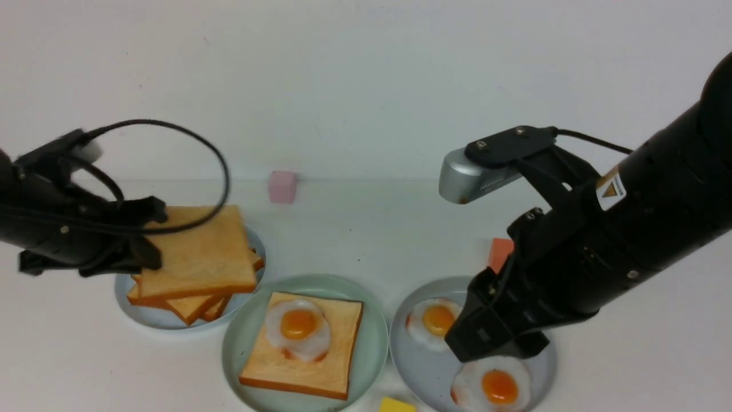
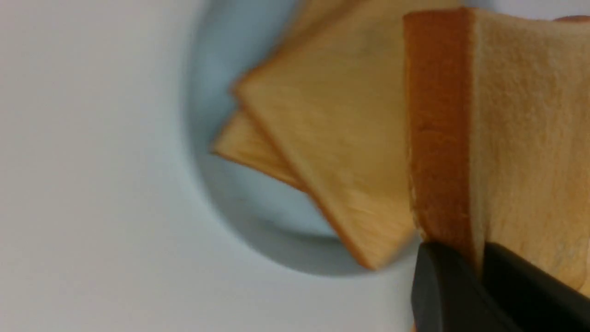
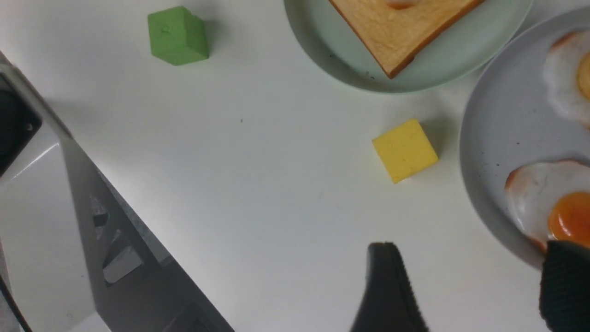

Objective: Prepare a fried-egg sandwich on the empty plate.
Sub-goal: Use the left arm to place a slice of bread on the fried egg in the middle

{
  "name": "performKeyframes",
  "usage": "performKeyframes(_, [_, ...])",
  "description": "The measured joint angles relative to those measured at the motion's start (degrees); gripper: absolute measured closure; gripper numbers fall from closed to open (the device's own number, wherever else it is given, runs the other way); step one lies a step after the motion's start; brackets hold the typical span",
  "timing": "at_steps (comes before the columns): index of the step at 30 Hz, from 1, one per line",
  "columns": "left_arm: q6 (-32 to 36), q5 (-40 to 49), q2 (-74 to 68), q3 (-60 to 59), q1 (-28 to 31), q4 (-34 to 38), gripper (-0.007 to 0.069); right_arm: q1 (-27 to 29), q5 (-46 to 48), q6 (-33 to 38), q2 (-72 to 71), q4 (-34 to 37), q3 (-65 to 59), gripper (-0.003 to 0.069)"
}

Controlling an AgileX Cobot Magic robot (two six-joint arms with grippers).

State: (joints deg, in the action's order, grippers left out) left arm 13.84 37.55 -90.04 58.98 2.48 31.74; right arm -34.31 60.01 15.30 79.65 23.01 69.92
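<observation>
Fried-egg sandwich [image 1: 269, 366] is only one square crusted toast [image 1: 311, 375] under a glossy egg [image 1: 297, 327]; my left jaws pinch the crust of another slice [image 1: 200, 252], my right jaws spread.

Black arms [image 1: 657, 223] and right gripper [image 1: 492, 343], looping cable [image 1: 224, 171], silver wrist camera [image 1: 466, 178].
</observation>
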Motion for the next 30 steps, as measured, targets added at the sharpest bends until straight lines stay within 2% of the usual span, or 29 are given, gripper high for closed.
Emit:
performKeyframes(4, [10.95, 2.34, -1.17, 0.00, -7.11, 4.09, 0.0559, 0.00, 0.00, 0.00, -0.01, 0.00, 0.00, 0.0211])
performKeyframes(7, [13.52, 2.31, -3.44, 0.00, -11.04, 5.80, 0.0559, 0.00, 0.00, 0.00, -0.01, 0.00, 0.00, 0.0211])
performKeyframes(10, [13.63, 0.82, -6.35, 0.00, -13.33, 6.44, 0.0559, 0.00, 0.00, 0.00, -0.01, 0.00, 0.00, 0.0211])
performKeyframes(21, [12.73, -0.53, -12.31, 0.00, -13.48, 6.77, 0.0553, 0.00, 0.00, 0.00, -0.01, 0.00, 0.00, 0.0211])
performKeyframes(24, [12.60, -0.53, -12.38, 0.00, -13.48, 6.77, 0.0510, 0.00, 0.00, 0.00, -0.01, 0.00, 0.00, 0.0211])
performKeyframes(28, [12.25, 0.10, -11.73, 0.00, -13.48, 6.31, 0.0349, 0.00, 0.00, 0.00, -0.01, 0.00, 0.00, 0.0221])
performKeyframes(30, [10.63, 0.92, -10.33, 0.00, -13.48, 5.07, 0.0241, 0.00, -0.18, 0.00, -0.01, 0.00, 0.00, 0.0256])
